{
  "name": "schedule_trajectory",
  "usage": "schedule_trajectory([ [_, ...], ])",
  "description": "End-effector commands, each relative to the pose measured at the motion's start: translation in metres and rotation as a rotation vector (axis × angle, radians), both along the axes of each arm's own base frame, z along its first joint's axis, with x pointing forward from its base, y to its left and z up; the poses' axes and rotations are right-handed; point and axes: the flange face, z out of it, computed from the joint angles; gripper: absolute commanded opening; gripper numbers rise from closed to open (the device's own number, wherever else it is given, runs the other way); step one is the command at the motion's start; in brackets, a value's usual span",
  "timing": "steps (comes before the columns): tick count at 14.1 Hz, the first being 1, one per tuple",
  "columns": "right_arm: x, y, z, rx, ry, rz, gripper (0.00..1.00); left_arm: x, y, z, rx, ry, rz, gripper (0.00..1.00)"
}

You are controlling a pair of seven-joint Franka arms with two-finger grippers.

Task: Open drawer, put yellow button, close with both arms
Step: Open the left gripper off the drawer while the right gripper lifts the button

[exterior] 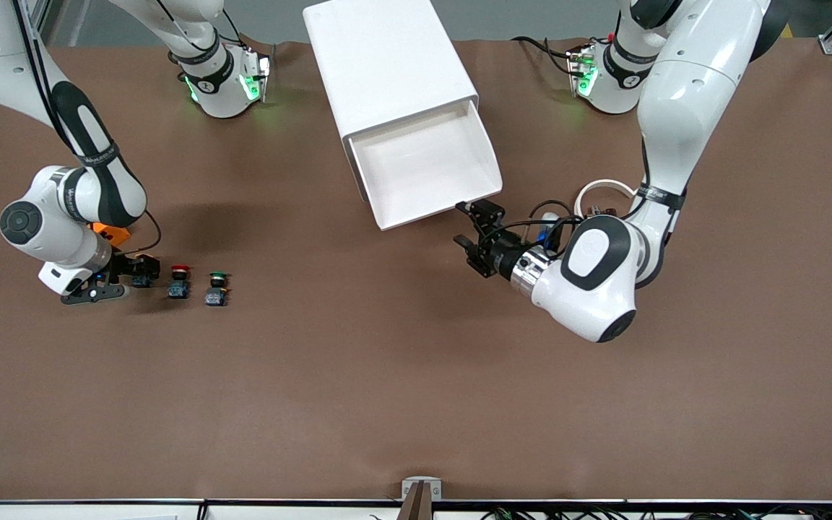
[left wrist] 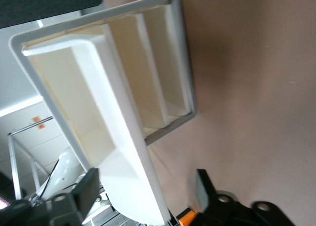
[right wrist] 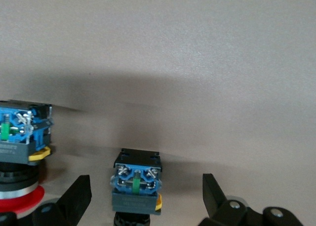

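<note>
Low, yellow button btwn open right hand fingers

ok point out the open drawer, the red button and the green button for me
drawer (exterior: 427, 167): front view, on the bare white floor of the pulled-out tray.
red button (exterior: 180, 271): front view, on its round red cap.
green button (exterior: 218, 276): front view, on its round green cap.
</note>
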Motion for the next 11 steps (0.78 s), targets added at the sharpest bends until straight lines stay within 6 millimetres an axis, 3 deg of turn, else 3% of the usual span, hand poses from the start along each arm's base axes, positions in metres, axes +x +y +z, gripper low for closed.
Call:
schedule_trajectory([
  [1,-0.002,-0.003,0.000,0.015,-0.001,-0.019,0.89,0.014,0.016,0.012,0.002,-0.134,-0.063,1.00],
  [2,-0.001,-0.002,0.000,0.015,0.000,-0.017,0.78,0.016,0.021,0.016,0.003,-0.197,-0.112,1.00],
  [3,-0.002,-0.001,-0.001,0.016,0.001,-0.017,0.76,0.020,0.027,0.026,-0.004,-0.259,-0.144,1.00],
  [6,-0.002,0.001,-0.002,0.017,0.006,-0.014,0.70,0.034,0.060,0.032,0.027,-0.349,-0.184,1.00],
  [9,-0.002,0.003,-0.001,0.018,0.009,-0.010,0.32,0.038,0.079,0.043,0.133,-0.417,-0.244,1.00],
  [11,0.000,0.007,0.000,0.018,0.007,0.000,0.15,0.038,0.087,0.062,0.153,-0.483,-0.300,1.00],
])
